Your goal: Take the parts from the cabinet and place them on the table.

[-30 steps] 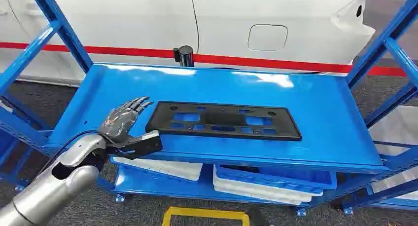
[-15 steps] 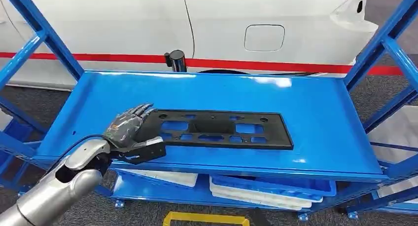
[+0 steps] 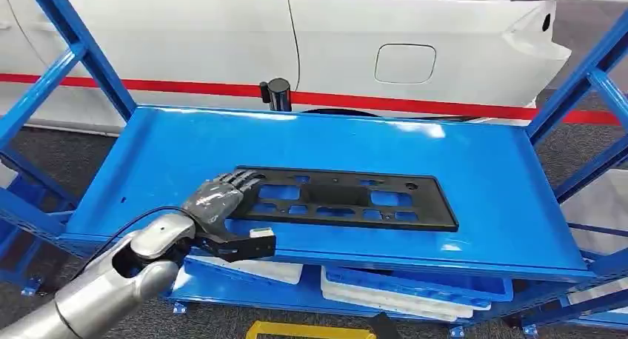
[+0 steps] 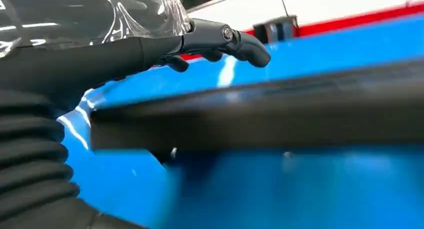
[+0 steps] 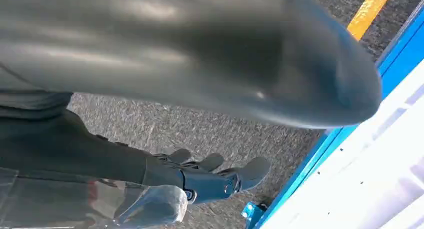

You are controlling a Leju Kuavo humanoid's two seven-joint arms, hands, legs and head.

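The blue cabinet (image 3: 148, 154) is positioned ahead of the fingers, with a white car body (image 3: 415, 35) beyond it; a black perforated part (image 3: 348, 198) is laid flat on the top shelf (image 3: 481, 169); the left hand (image 3: 216, 202) is set over the part's near-left end, fingers (image 4: 245, 44) extended above it, thumb below the shelf edge; a completed grasp cannot be confirmed; the right hand (image 5: 210, 181) is hung over grey floor (image 5: 200, 129), fingers apart, nothing held.
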